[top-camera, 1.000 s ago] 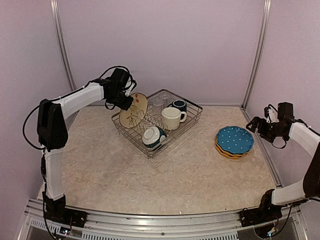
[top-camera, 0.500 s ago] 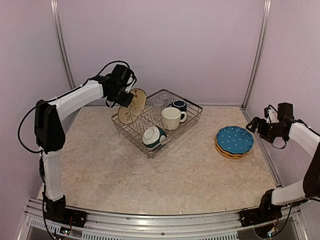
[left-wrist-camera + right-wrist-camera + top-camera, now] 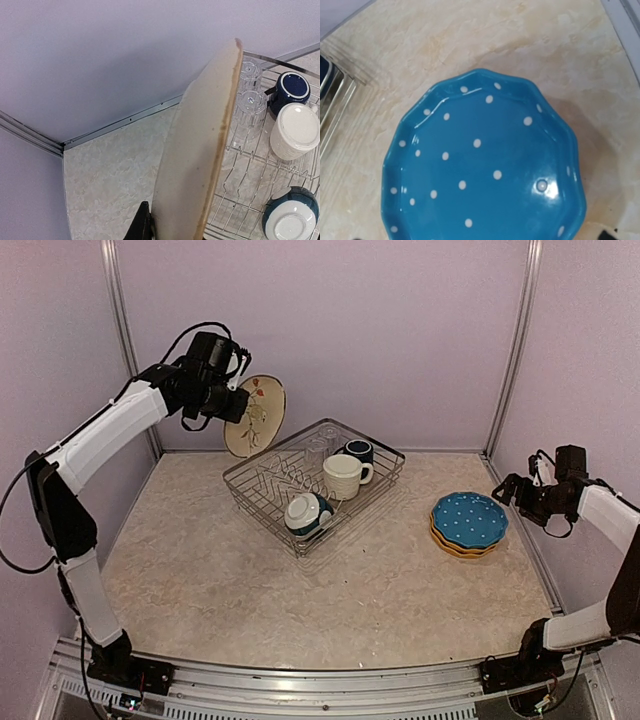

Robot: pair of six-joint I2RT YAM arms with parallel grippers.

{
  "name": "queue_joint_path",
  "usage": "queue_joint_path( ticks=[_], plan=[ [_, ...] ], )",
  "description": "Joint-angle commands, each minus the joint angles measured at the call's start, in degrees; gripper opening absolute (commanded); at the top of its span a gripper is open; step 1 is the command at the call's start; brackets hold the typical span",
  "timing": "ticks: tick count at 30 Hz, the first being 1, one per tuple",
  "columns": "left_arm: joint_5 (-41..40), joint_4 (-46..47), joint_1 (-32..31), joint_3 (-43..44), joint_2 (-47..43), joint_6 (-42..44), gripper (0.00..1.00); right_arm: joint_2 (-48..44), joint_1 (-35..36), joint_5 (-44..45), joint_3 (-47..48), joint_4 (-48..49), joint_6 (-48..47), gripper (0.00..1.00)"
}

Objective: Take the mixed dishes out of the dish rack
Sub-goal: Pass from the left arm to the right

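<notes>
Upper left, the left gripper [image 3: 233,405] pinches the cream plate [image 3: 256,416] above the rack [image 3: 383,478]; far right, the right gripper [image 3: 508,490] hangs spread beside the blue plate [image 3: 469,519].

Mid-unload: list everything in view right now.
rack: one, silver, table centre
cream plate: one, in the air by rack's far-left corner
cream mug: one, in rack
navy mug: one, rack's far corner
bowl: one, teal-and-white, rack's near end
glasses: two, clear, in rack beside navy mug
blue plate: one, white-dotted, atop stack, table's right
yellow plates: count unclear, under blue plate
table: one, beige
left hand: shut on cream plate
right hand: open, near stack
</notes>
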Motion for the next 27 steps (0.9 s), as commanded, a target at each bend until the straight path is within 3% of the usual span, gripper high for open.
queue_joint_path(
  ticks=[1,5,8,11,14,22,27],
  plan=[
    [0.9,2.7,0.0,3.9,-4.6,-5.4,0.00,-0.7,0.8,0.0,-0.6,0.0,0.3,1.00],
    [10.5,-0.5,2.3,4.3,-6.9,-14.1,0.00,-0.7,1.0,-0.1,-0.8,0.1,0.2,1.00],
    [26.7,1.0,7.1,-0.2,-9.4,-25.3,0.00,-0.6,1.5,-0.2,-1.0,0.4,0.5,1.00],
    [45.6,12.5,13.6,-10.7,-13.9,-36.9,0.00,-0.6,2.0,-0.2,-1.4,0.8,0.9,1.00],
    [56.5,23.3,16.5,-20.1,-17.2,-46.1,0.00,-0.5,3.0,-0.5,-2.2,1.9,1.9,1.00],
    [66.3,40.4,15.1,-31.7,-16.6,-60.7,0.00,0.2,10.1,-1.1,-1.8,6.1,6.6,1.00],
    [66.1,44.4,10.9,-32.4,-14.2,-61.8,0.00,-0.5,18.3,-3.2,-1.5,12.7,13.7,1.00]
  ],
)
